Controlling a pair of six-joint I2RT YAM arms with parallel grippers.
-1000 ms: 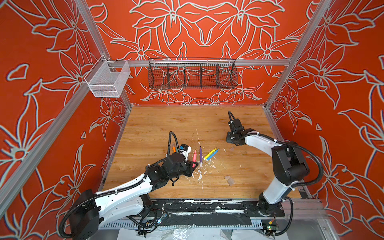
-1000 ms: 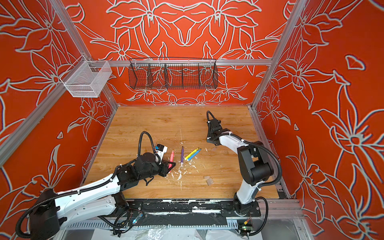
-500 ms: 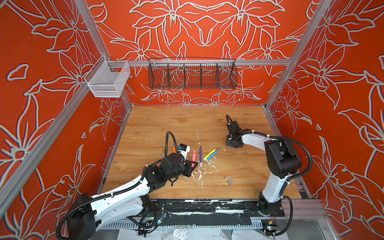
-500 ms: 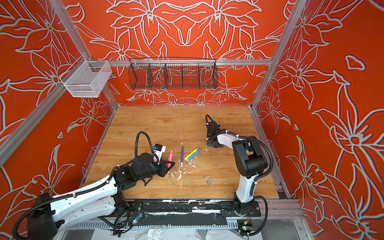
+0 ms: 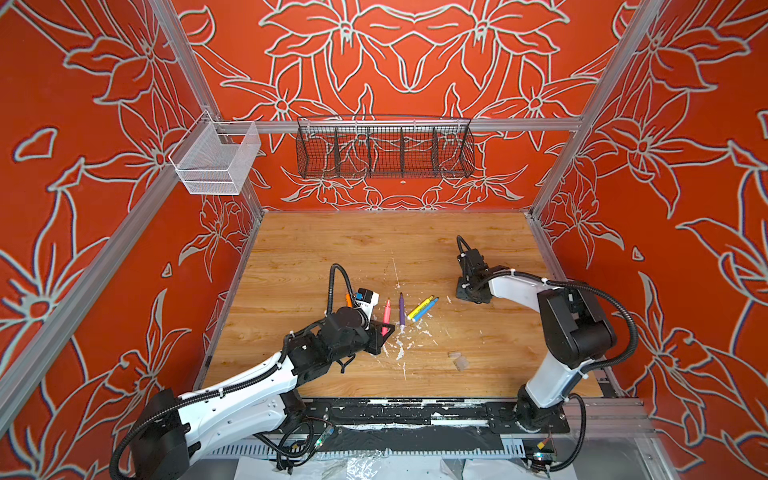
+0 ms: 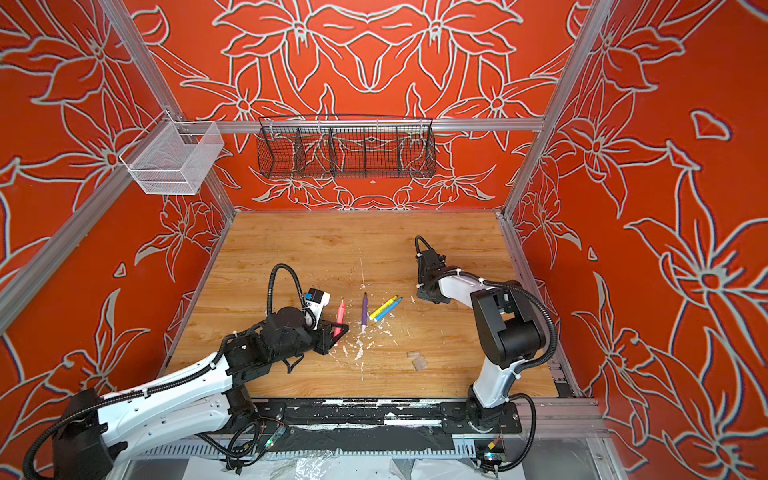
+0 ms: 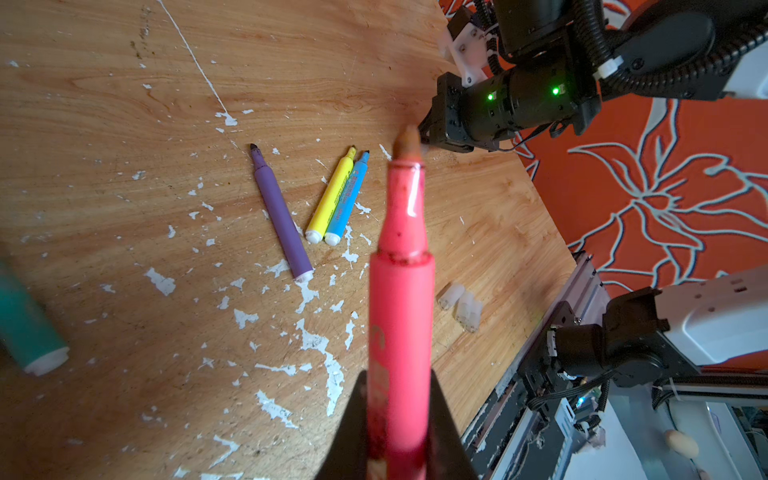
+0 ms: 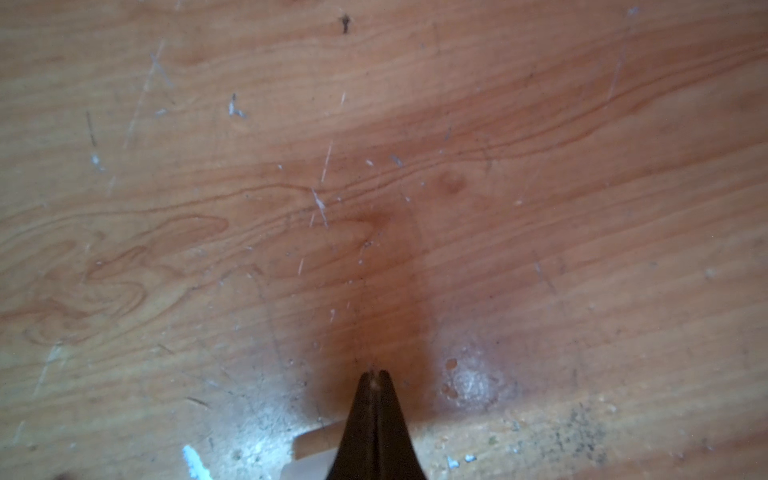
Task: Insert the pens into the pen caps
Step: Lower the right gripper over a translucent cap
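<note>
My left gripper is shut on the pink-red pen, whose bare tip sticks out ahead of the fingers; both top views show this pen held a little above the table. The purple pen, yellow pen and blue pen lie uncapped just right of it. A green pen lies to one side, and an orange pen peeks from behind the left wrist. Clear pen caps lie in a small cluster nearer the front. My right gripper points down at the bare wood, shut, holding nothing I can make out.
A translucent piece lies partly hidden behind the right fingers. White paint flecks are scattered over the wooden table. A black wire basket hangs on the back rail and a white mesh basket on the left rail.
The right gripper has moved a little toward the front and down to the table, its arm folding back. The left gripper still holds the pink-red pen in about the same place.
</note>
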